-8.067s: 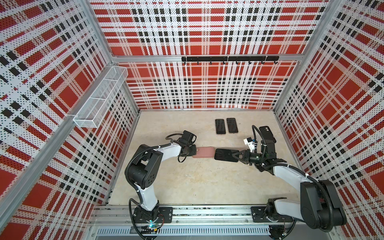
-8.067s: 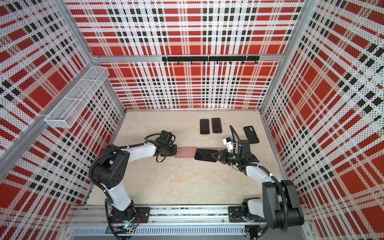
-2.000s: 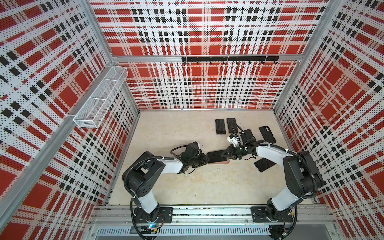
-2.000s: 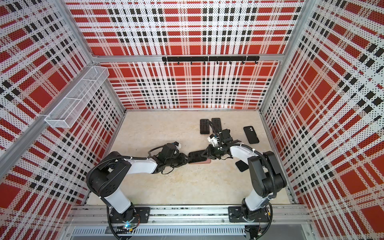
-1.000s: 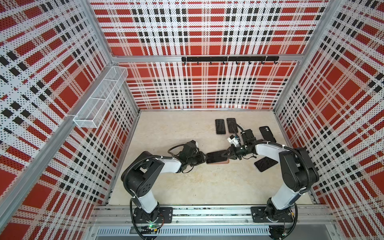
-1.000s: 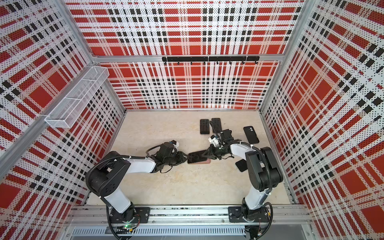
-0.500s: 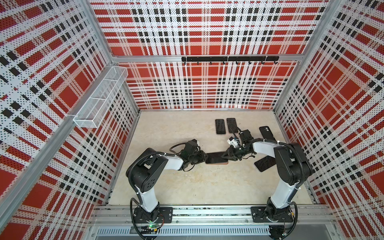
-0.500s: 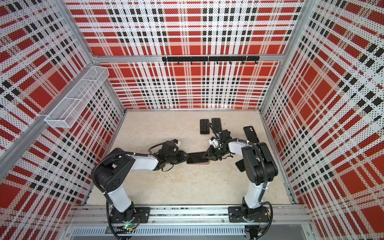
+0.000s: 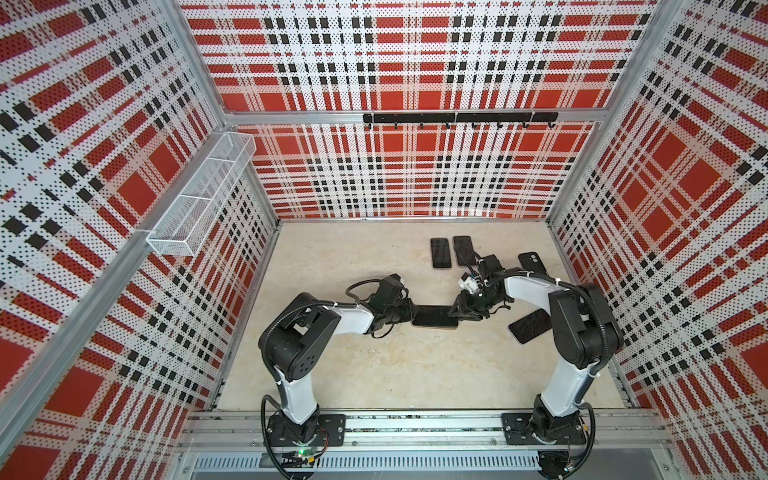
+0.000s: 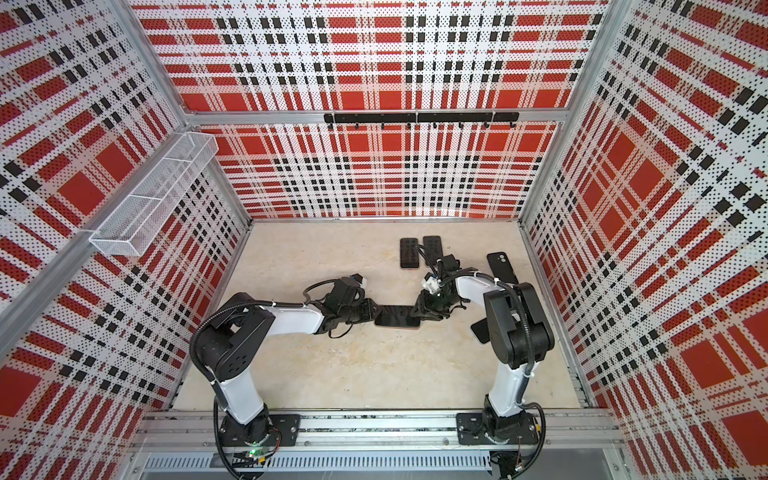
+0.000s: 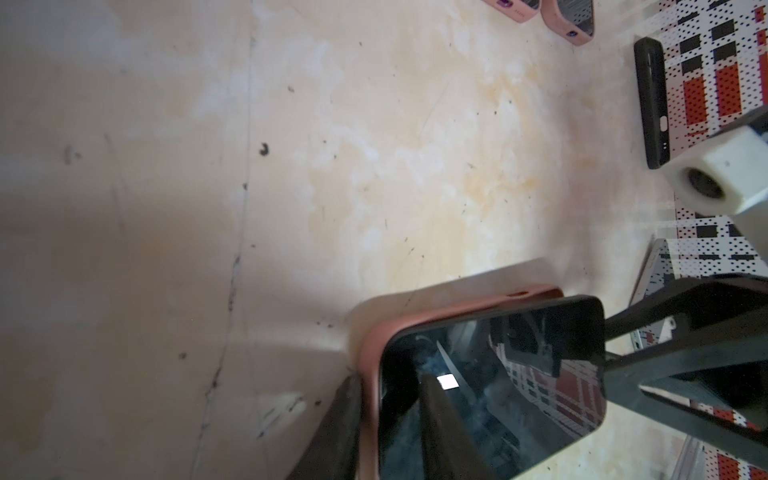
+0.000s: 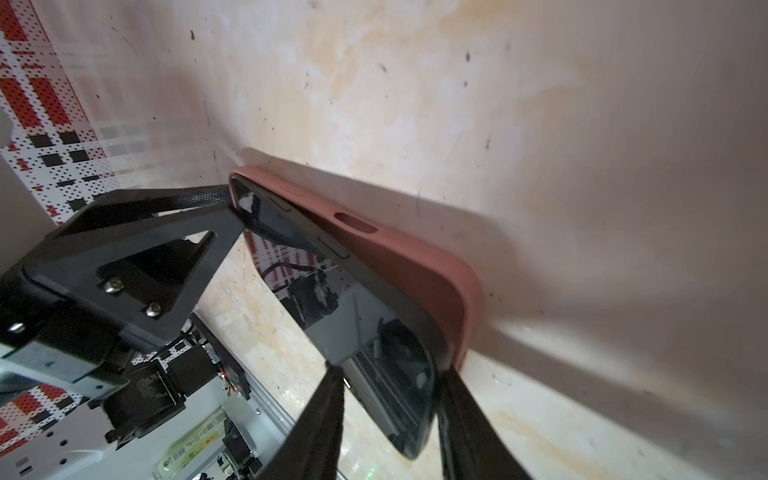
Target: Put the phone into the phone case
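Left gripper (image 11: 388,386) is clamping the end rim of the pink phone case (image 12: 395,257), with the phone (image 11: 498,374) lying tucked in between those jaws. Right gripper (image 12: 390,372) is straddling the phone's opposite end, jaws parted. There the phone is riding above the case wall.

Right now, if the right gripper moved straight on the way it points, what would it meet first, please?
The black phone, partly seated in the pink phone case: its near end sits between the fingers of the right gripper. Contact looks immediate, though depth is unclear.
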Motion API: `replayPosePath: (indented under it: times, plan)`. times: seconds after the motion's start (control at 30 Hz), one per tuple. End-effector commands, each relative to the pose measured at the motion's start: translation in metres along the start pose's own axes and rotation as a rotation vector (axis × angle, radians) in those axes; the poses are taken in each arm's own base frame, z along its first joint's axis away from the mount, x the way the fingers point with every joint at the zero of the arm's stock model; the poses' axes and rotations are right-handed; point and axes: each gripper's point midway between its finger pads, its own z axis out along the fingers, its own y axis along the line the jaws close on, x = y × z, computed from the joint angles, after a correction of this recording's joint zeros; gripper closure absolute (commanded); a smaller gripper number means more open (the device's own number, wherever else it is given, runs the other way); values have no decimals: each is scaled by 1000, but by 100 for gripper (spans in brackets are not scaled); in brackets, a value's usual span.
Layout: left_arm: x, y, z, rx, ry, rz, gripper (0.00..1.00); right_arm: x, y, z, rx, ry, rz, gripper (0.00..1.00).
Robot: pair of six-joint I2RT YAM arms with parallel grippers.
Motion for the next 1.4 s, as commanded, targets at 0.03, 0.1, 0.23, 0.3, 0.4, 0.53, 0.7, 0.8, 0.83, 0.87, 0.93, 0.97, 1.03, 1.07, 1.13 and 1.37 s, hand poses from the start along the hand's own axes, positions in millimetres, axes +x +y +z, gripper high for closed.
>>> replayPosePath:
  times: [0.03,0.1,0.23,0.3,0.4,0.53,0.7,0.8,0.83,0.87,0.93,0.97,1.03,1.07,1.13,1.37]
  plan:
    - [27,28,7,-103,86,1,72,4,-8,-11,102,6,-32,60]
    - [29,28,7,-100,90,0,72,7,-14,-11,128,10,-28,61]
    - [30,24,7,-77,93,-8,72,10,-13,-5,101,15,-25,65]
    - [30,23,7,-71,93,-13,73,11,-11,-2,91,17,-28,68]
    - [31,21,5,-57,93,-21,73,14,-10,3,85,29,-28,75]
    - [30,17,4,-44,90,-26,73,17,-10,8,89,45,-31,81]
    - [31,9,1,-11,90,-34,73,25,-14,13,122,66,-24,88]
    - [32,6,1,-2,91,-36,73,32,-16,17,149,86,-20,89]
    - [33,6,2,0,92,-39,73,34,-17,19,161,92,-21,89]
    - [34,6,2,3,93,-43,73,38,-20,21,176,101,-17,90]
    - [35,5,1,7,93,-49,73,47,-23,26,198,124,-13,90]
    - [36,6,1,6,93,-50,74,52,-25,29,207,136,-11,90]
    - [36,6,1,4,92,-51,74,64,-32,37,231,167,2,90]
    - [36,6,0,3,93,-51,74,71,-36,41,245,184,7,90]
    - [36,6,1,2,92,-52,74,82,-43,48,263,211,22,90]
    - [37,5,2,1,96,-53,74,118,-79,74,388,306,59,92]
